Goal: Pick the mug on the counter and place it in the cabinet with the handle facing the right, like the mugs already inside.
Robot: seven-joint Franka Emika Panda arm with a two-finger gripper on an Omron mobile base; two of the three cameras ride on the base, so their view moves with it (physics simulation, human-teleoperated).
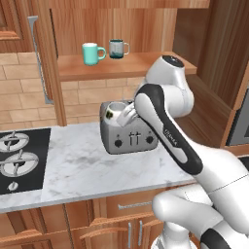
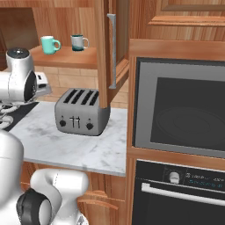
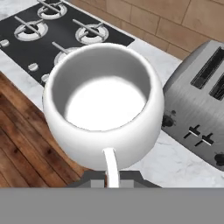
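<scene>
The mug [image 3: 103, 105] is held up in the air, directly in front of the gripper [image 3: 110, 175]. In the hand view it is very near to the camera, with its open mouth turned toward the lens, and its thin white handle [image 3: 110, 166] runs down to the gripper at the bottom edge. The finger tips are hidden behind the handle and the mug body, so it cannot be seen clearly how the jaws stand; the mug hangs free above the counter [image 3: 175, 164], so the gripper appears to be closed on it at the handle.

In the left base view the mug [image 1: 115, 111] is seen in front of the toaster [image 1: 127, 135], just beside the forearm of the robot, above the marble counter [image 1: 82, 163]. Its opening points up there.

Under the mug, in the hand view, lie the stove [image 3: 57, 33] and the toaster [image 3: 199, 105].

On the shelf of the cabinet [image 1: 126, 65] stand the teal mug [image 1: 91, 53] and the grey-and-teal mug [image 1: 117, 48], both with the handle to the right. The cabinet door is open, its long metal handle [image 2: 112, 50] is vertical.
</scene>
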